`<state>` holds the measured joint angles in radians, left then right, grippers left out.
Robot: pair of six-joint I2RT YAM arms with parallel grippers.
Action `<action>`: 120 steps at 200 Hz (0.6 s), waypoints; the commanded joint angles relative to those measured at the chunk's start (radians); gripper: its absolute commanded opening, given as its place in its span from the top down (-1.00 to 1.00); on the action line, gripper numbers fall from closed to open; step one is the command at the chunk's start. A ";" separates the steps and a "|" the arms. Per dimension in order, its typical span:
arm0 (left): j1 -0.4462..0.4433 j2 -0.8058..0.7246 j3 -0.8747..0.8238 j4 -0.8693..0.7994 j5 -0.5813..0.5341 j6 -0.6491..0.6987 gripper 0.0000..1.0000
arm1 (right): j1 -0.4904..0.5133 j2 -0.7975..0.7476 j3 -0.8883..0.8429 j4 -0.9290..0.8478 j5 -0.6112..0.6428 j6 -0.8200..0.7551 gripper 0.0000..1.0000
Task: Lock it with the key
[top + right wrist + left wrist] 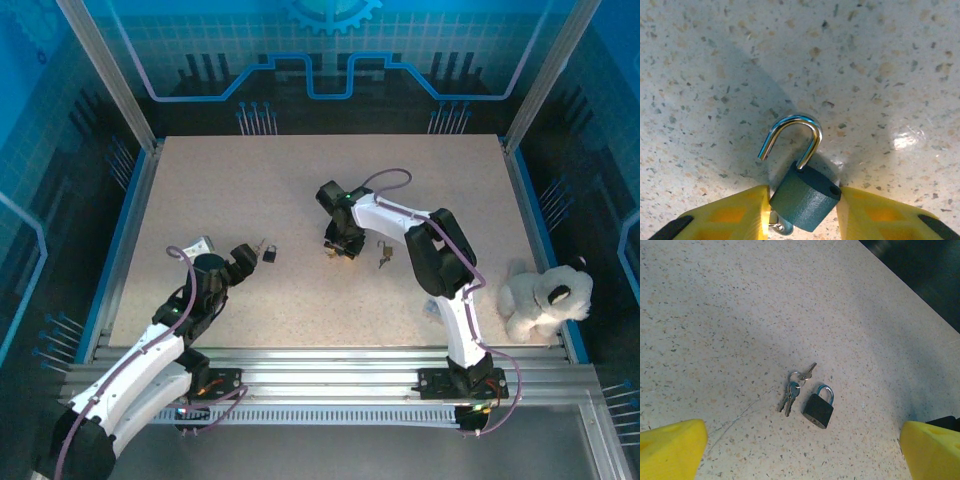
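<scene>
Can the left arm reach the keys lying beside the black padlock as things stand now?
Probably yes: the left gripper is open, and the keys lie on the bare table just ahead of it, with nothing in between.

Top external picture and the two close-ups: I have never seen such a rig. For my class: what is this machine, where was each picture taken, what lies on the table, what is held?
Seen from above, two white-and-black robot arms work over a speckled beige table. The close-ups come from wrist cameras. The open left gripper looks down on a black padlock beside a ring of metal keys. The right gripper is shut on a dark green padlock whose silver shackle stands open. A white plush dog lies beside the table's right edge.
</scene>
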<state>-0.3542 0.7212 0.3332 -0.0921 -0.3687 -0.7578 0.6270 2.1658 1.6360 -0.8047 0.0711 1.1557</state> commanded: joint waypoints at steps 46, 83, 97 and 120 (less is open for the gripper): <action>0.006 0.004 -0.003 0.010 0.020 0.008 -0.98 | 0.009 0.038 -0.057 0.219 0.061 -0.338 0.26; 0.005 0.010 -0.006 0.018 0.023 0.004 -0.98 | 0.030 0.028 -0.085 0.259 0.029 -0.480 0.26; 0.004 0.012 -0.006 0.018 0.023 0.004 -0.99 | 0.034 0.027 -0.092 0.266 0.024 -0.511 0.26; 0.004 0.012 -0.005 0.016 0.020 0.006 -0.99 | 0.039 0.021 -0.096 0.253 0.053 -0.541 0.24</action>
<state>-0.3542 0.7315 0.3332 -0.0917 -0.3603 -0.7586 0.6510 2.1311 1.5692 -0.7517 0.1013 0.7158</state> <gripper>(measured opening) 0.994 0.373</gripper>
